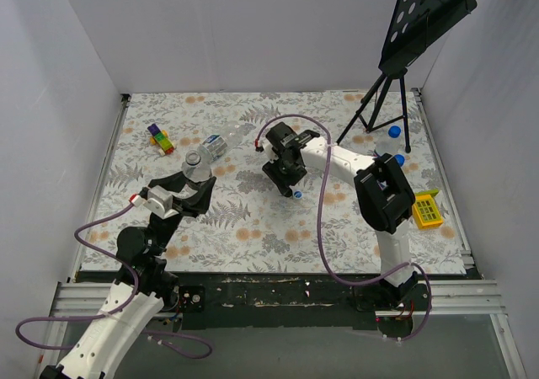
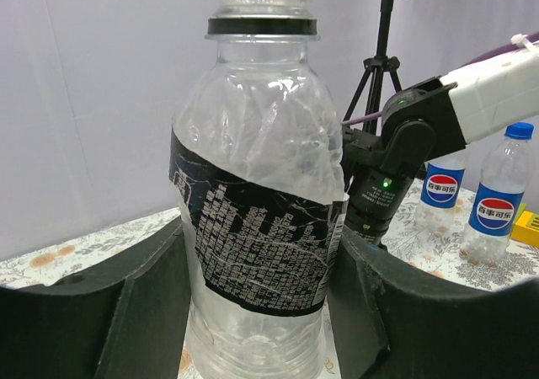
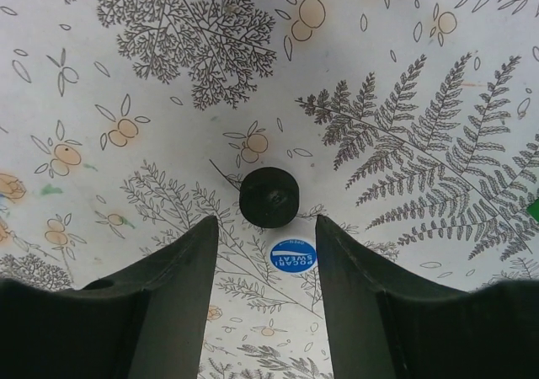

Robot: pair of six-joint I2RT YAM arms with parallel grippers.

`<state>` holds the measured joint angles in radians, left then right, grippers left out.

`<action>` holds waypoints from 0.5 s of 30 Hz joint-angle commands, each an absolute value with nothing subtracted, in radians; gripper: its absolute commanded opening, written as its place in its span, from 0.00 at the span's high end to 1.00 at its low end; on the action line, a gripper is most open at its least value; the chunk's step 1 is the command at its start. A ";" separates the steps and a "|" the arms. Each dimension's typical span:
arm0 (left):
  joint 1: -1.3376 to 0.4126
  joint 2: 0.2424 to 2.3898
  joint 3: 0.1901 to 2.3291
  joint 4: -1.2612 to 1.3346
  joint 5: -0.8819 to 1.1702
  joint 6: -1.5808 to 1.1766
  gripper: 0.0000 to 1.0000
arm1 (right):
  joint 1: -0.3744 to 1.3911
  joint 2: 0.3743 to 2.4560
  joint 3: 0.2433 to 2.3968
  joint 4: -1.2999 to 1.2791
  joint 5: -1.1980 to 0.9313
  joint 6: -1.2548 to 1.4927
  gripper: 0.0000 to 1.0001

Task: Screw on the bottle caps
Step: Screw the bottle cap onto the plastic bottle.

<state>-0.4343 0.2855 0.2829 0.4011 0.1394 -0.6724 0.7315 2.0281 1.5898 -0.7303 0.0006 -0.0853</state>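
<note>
Seemingly our right gripper (image 3: 268, 227) hangs jaws apart, blue cap (image 3: 293, 255) between them, black cap (image 3: 268, 197) just beyond; left gripper (image 2: 261, 257) clamps the bottle (image 2: 257, 143).

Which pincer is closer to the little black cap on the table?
Right. The right pincer hangs open just above the black cap. The left pincer is off to the side, gripping a black-labelled bottle.
</note>
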 commanded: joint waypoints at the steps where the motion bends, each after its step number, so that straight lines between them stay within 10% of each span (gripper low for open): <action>1: -0.423 0.291 0.281 0.422 0.143 -0.681 0.49 | 0.735 2.054 1.638 -0.698 0.028 -0.075 0.44; 15: -0.417 0.299 0.281 0.423 0.189 -0.686 0.49 | 0.735 2.091 1.640 -0.704 0.020 -0.074 0.58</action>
<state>-0.4259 0.2916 0.2829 0.4049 0.1623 -0.6811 0.7315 2.0876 1.6032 -0.7139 0.0231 -0.0792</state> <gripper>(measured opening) 0.540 0.453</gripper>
